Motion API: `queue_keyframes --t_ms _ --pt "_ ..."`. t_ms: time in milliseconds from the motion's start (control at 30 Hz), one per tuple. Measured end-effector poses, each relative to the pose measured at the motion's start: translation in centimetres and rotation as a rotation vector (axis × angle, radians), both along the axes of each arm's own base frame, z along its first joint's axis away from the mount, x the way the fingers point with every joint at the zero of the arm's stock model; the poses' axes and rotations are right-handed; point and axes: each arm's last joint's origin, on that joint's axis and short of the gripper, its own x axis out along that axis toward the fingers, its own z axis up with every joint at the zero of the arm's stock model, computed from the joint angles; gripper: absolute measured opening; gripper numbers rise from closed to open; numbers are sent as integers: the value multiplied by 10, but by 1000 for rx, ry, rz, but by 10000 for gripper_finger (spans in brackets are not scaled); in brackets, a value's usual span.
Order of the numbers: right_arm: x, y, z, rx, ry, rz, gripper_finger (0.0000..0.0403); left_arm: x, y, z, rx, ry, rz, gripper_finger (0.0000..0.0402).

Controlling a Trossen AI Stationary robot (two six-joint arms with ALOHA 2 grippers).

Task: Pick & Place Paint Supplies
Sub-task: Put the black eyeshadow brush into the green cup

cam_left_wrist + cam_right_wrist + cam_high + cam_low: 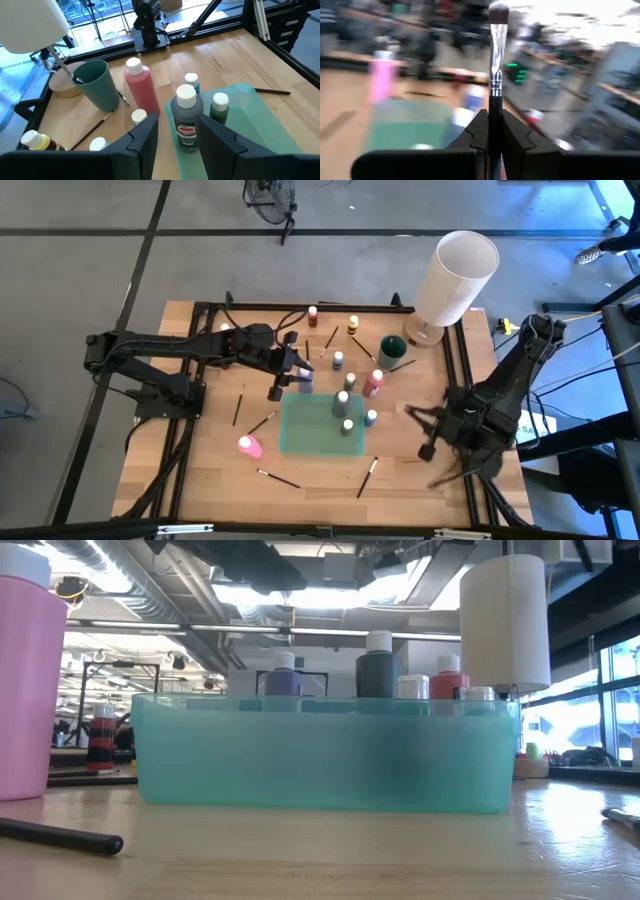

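A teal tray (310, 435) at the table's middle holds a dark grey bottle (341, 402) and a green bottle (347, 427), both standing. My left gripper (300, 368) hovers over the tray's far left corner, open. Its wrist view shows only the dark bottle (187, 117) farther off in the gap between its fingers. A purple bottle (305, 383) shows just under its tips. My right gripper (428, 435), right of the tray, is shut on a thin brush (495, 55). My right gripper pinches the brush's dark handle (493, 107) between its two fingers. The metal ferrule and the bristle tip (499, 10) stick out past the fingertips. The brush is lifted clear of the table.
A large white cylinder (455, 275) stands at the far right, a green cup (390, 350) beside it. Red (375, 383), blue (371, 417) and pink (248, 445) bottles stand around the tray. Loose brushes (278, 477) (367, 476) lie near the front.
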Motion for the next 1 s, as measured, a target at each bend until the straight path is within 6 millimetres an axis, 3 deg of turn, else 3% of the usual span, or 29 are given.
queue_keyframes --t_ms 167,267,433,600,733,867,1000 --pt "22 20 33 -43 -51 403 26 -1 0 -1 -1 14 -1 127" --pt "31 23 37 -116 -98 529 26 -1 0 -2 -3 26 -1 127" --pt "51 11 32 -136 -106 641 26 -2 -4 -5 -7 56 -14 127" --pt "83 -16 10 -97 -136 605 26 -4 -11 -19 -12 87 -44 127" --pt "93 -35 -5 -89 -160 521 26 -6 -15 -27 -20 117 -53 127" --pt "87 -49 -15 -96 -202 318 26 -6 -20 -27 -36 123 -62 127" --pt "70 -61 -26 -106 -306 243 26 -5 -23 -27 -35 122 -77 127"
